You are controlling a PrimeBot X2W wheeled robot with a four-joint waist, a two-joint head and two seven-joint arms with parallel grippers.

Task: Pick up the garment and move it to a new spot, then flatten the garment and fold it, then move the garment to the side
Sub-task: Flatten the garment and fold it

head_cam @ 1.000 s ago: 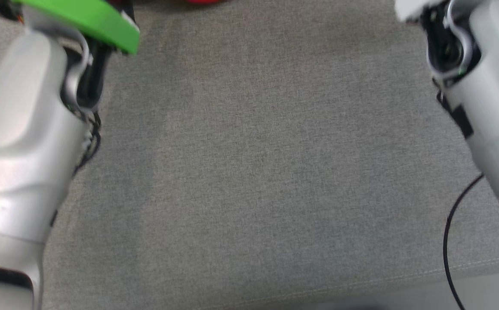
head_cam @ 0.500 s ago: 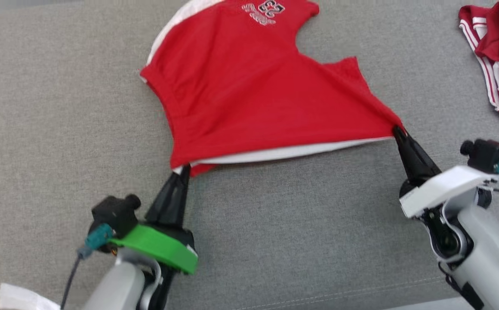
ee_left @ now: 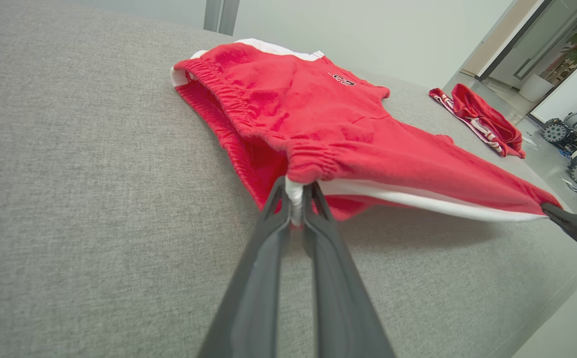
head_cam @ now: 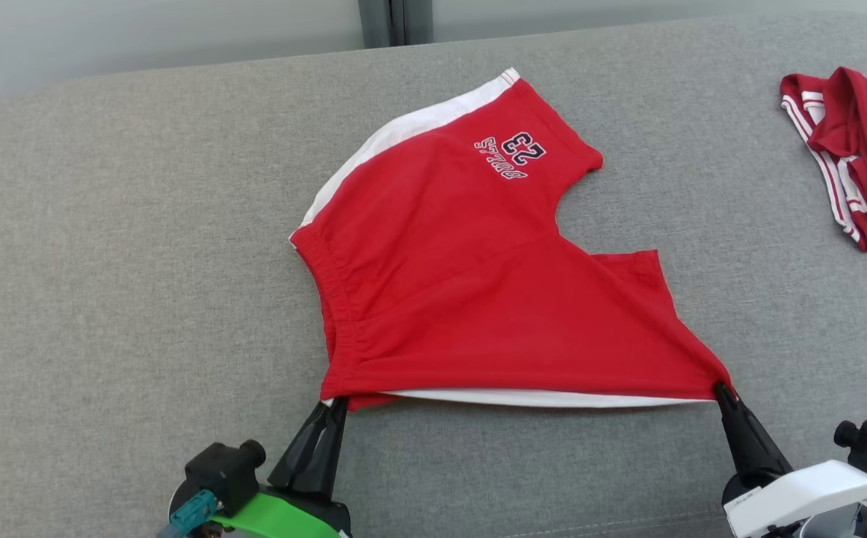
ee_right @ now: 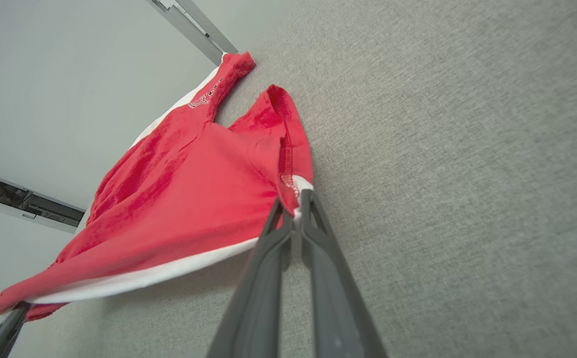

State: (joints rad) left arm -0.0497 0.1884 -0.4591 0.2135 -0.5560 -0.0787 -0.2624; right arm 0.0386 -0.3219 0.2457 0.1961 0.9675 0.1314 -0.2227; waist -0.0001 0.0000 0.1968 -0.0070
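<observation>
The garment (head_cam: pixel 463 284) is a pair of red shorts with white side stripes and a "23" print, spread on the grey cushion. Its near edge is stretched between my two grippers and lifted slightly. My left gripper (head_cam: pixel 335 407) is shut on the waistband corner (ee_left: pixel 296 191). My right gripper (head_cam: pixel 721 392) is shut on the leg-hem corner (ee_right: pixel 296 191). In the left wrist view the garment (ee_left: pixel 318 129) runs off to the right, where the right gripper's fingers (ee_left: pixel 574 228) hold its far corner. In the right wrist view the garment (ee_right: pixel 184 194) reaches down-left to the left gripper's fingers (ee_right: pixel 0 333).
A second red garment with white stripes (head_cam: pixel 852 149) lies crumpled at the cushion's far right. The grey cushion (head_cam: pixel 119 261) has bare room left of the shorts. Its front edge seam (head_cam: pixel 613 515) runs just before my grippers. A pale wall (head_cam: pixel 142 30) rises behind.
The head camera has tilted up, from the bare cushion and forearms to the whole garment. Both grippers stay shut on the same corners, the near edge taut between them.
</observation>
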